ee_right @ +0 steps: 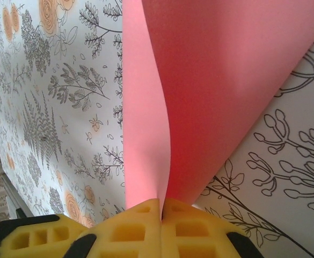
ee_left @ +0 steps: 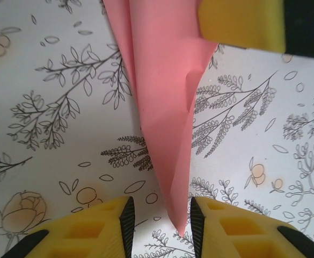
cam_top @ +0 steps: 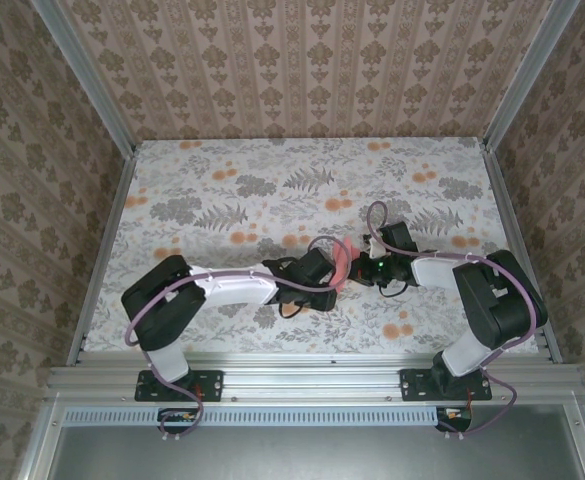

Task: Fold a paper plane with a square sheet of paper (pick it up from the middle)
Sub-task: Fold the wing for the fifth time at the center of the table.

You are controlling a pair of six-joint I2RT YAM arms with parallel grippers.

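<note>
The square sheet of paper is folded into a slim, pointed salmon-pink paper plane (cam_top: 344,260), held just above the table's middle between the two grippers. My right gripper (ee_right: 162,208) is shut on its wide end, where two layers (ee_right: 199,97) splay upward from the pressed-together yellow fingers. In the left wrist view the plane (ee_left: 165,80) tapers to a tip that hangs between the fingers of my left gripper (ee_left: 161,215). This gripper is open, and the tip sits nearer the right finger (ee_left: 221,226) without being pinched. The right gripper's yellow finger (ee_left: 242,24) shows at the top.
The table (cam_top: 222,190) has a floral-print cover with orange flowers and grey leaves. Patterned walls stand close on the left, back and right. Both arms (cam_top: 232,285) (cam_top: 462,280) reach inward and meet near the middle, leaving free room at the far half.
</note>
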